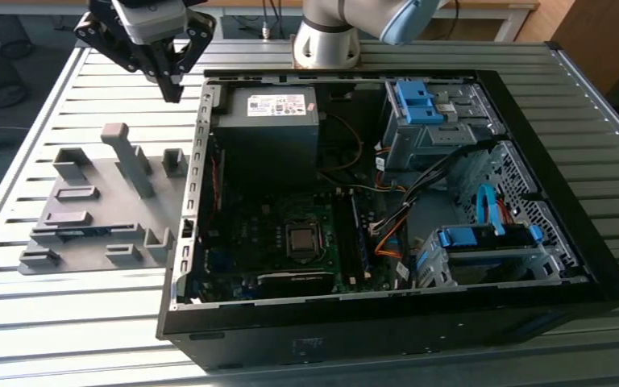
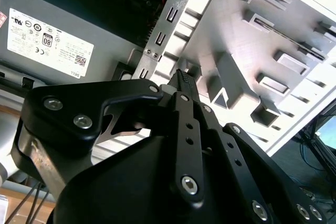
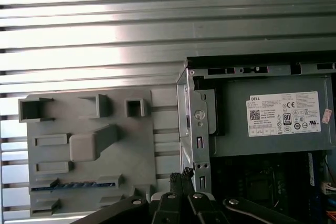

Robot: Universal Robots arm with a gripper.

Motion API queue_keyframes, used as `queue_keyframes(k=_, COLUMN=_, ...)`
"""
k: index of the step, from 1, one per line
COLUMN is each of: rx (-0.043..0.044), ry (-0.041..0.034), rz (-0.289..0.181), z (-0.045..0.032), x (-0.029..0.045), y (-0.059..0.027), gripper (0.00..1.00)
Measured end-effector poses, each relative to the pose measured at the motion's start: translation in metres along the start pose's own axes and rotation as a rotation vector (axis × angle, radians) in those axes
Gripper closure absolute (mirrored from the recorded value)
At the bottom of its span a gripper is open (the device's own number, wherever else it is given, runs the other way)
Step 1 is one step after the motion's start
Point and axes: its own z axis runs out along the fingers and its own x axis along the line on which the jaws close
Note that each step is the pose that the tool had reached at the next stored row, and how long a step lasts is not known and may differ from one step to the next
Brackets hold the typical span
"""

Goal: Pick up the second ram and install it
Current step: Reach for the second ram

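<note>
Barely started: the tool (image 1: 170, 89) hangs pinched shut and empty over the table (image 1: 84, 339), beside the case (image 1: 396, 334) corner. The second ram (image 3: 73, 185) sits slotted in the grey fixture (image 3: 123, 156), well apart from the tool, toward the fixture's near end in the exterior view. Pickup and install are both left to do.

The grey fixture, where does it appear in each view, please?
Exterior view: fixture on the table, on the exterior view's left of the case.
First wrist view: fixture beside the case wall.
Second wrist view: fixture beyond the gripper.
Shared landmark: power supply sticker.
</note>
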Motion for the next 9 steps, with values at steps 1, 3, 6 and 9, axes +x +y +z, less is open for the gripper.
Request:
queue_keyframes(k=1, rx=0.0000, ry=0.0000, rz=0.000, z=0.0000, x=0.0005, y=0.0000, gripper=0.89)
queue_keyframes(k=3, rx=0.0001, ry=0.0001, rz=0.000, z=-0.0001, x=0.0016, y=-0.0001, gripper=0.89)
queue_keyframes(k=6, rx=0.0000, ry=0.0001, rz=0.000, z=-0.0001, x=0.0031, y=-0.0002, gripper=0.89)
queue_keyframes(k=9, rx=0.0000, ry=0.0000, rz=0.000, z=-0.0001, x=0.0046, y=-0.0004, gripper=0.89)
